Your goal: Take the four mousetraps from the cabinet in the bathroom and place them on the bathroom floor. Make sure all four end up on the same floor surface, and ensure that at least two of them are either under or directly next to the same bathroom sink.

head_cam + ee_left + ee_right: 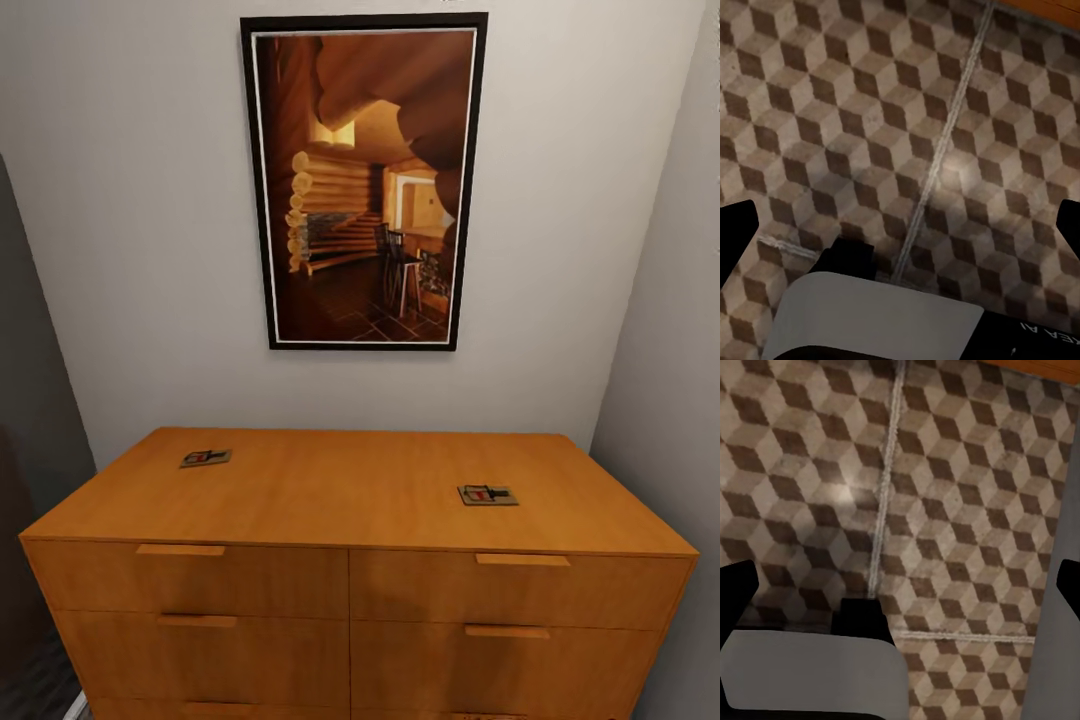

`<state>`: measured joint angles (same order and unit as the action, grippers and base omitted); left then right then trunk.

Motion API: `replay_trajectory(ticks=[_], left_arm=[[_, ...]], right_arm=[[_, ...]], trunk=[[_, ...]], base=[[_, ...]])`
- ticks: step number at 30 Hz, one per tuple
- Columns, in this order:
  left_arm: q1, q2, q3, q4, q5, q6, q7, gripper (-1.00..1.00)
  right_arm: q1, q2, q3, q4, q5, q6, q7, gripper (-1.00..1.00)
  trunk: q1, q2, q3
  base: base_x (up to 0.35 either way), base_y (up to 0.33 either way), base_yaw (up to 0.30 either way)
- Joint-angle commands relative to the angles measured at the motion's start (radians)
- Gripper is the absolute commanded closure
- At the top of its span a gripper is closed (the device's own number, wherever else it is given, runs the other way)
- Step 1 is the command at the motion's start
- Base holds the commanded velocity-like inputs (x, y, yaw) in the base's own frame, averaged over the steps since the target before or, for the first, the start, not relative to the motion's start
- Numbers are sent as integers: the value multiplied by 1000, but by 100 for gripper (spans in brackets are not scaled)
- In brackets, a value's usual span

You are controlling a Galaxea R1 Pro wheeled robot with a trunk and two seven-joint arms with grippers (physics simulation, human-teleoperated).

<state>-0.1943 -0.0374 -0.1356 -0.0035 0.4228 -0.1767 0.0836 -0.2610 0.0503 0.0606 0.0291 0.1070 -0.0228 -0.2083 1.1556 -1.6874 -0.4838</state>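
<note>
**Two mousetraps seen on an orange wooden dresser; both grippers held over the tiled floor**

In the head view, an orange wooden dresser point(350, 520) with a smooth, flat top and rectangular drawer fronts is seen standing against a pale plain wall. Each drawer front is fitted with a slim bar handle of the same wood. Two mousetraps are seen lying flat on the top, well apart. The left mousetrap point(206, 458) is placed near the back left corner; the right mousetrap point(488, 495) is placed towards the front right. Each is a small, thin rectangular slab with a dark and reddish part on its upper face. Above the dresser a tall framed picture point(364, 182) with a black frame is hung, in which a log-walled interior is depicted.

In the left wrist view, the left gripper point(900, 225) is seen above the bathroom floor point(870, 112), whose tiles are printed with a brown, beige and cream cube pattern and divided by pale grout lines. Its dark fingertips point(736, 225) are seen at opposite edges of the picture, spread wide, with nothing between them.

In the right wrist view, the right gripper point(900, 585) is likewise seen over the same patterned floor, with its fingertips point(738, 583) spread wide and nothing held.
</note>
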Motion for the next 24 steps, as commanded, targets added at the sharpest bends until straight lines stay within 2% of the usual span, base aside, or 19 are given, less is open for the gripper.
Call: replay_trajectory(ticks=[1, 16, 24], left_arm=[[-1, 0, -9, 0, 7, -3, 4, -100], [-1, -1, -9, 0, 7, -2, 4, -100], [-1, -1, -9, 0, 6, -3, 4, -100]], right_arm=[[-1, 0, 5, 3, 7, -2, -5, -100], [-1, 0, 5, 3, 7, -2, -5, -100], [-1, 0, 5, 3, 7, -2, -5, -100]], trunk=[[0, -1, -1], [0, -1, -1], [0, -1, -1]], base=[[-135, 0, 0], [-245, 0, 0], [-171, 0, 0]])
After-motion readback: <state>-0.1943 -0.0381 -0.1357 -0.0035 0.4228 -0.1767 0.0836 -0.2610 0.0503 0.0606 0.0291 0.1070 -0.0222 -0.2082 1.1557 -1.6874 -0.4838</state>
